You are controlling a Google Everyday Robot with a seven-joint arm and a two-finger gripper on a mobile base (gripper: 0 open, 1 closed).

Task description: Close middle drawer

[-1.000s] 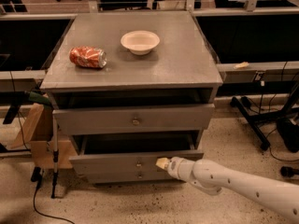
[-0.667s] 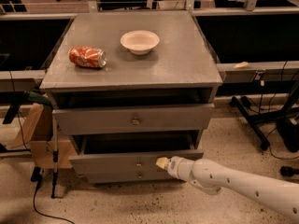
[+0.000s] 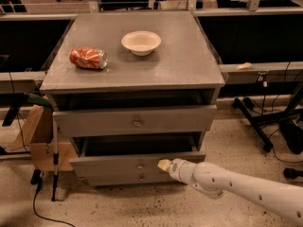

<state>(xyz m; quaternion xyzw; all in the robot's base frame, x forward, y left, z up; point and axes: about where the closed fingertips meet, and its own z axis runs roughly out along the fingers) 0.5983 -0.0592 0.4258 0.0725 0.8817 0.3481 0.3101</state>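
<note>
The middle drawer (image 3: pixel 113 164) was a wide grey-painted box with a low, flat front and one small dull knob (image 3: pixel 140 166) at its centre. It stood pulled out from the grey cabinet (image 3: pixel 189 67), below the taller-fronted top drawer (image 3: pixel 94 121), which also stood open and carried a brighter brass knob (image 3: pixel 137 123). Its dark inside showed behind the front panel. The bottom drawer (image 3: pixel 113 178) sat just under it, set further back.

The cabinet stood on a speckled floor (image 3: pixel 118 207), with dark desks (image 3: pixel 255 37) behind it.

On the cabinet top lay a crushed red soda can (image 3: pixel 88 58) on its side, and well apart from it a white bowl (image 3: pixel 141 42) stood upright. A brown cardboard box (image 3: pixel 40 136) was beside the cabinet's left, and black chair legs (image 3: pixel 265 122) to the right.

The gripper (image 3: pixel 164 164), at the end of a white arm (image 3: pixel 246 188) reaching in from the lower right, sat at the middle drawer's front, right of its knob. Whether it was wide or narrow could not be told.
</note>
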